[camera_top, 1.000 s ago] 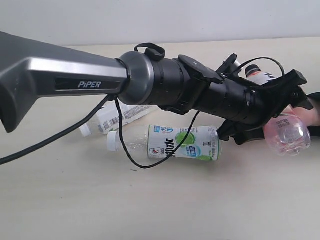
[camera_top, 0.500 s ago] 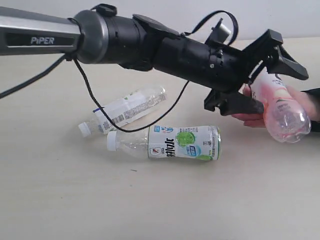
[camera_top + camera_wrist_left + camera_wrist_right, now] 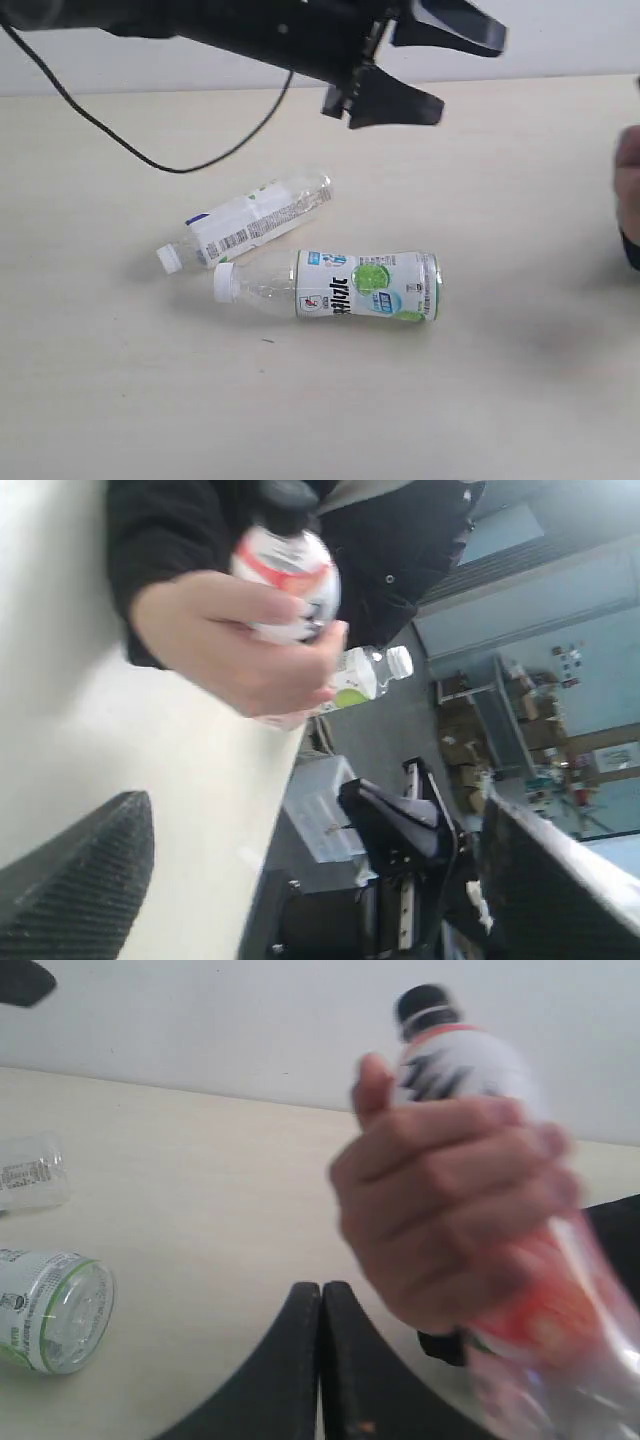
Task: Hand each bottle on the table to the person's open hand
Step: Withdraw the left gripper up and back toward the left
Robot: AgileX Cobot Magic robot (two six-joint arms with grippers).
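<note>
Observe the surface: your left claw hangs above it, jaws spread wide, holding nothing. Your right claw is fully closed and empty. The lime-label bottle lies on its side just beside the barcode-label bottle. The person's hand grips the pink-label bottle

The left arm is black throughout, its outline blurred, ending in a boxy wrist block. A thin black cable trails from it in a slack loop. The left jaws are black wedges tapering to blunt tips; in the left wrist view one pad bears a fine ribbed weave, while the other has a paler grey face. The right jaws are smooth, black, curved blades, and a tiny pale grey fleck marks one of them.
</note>
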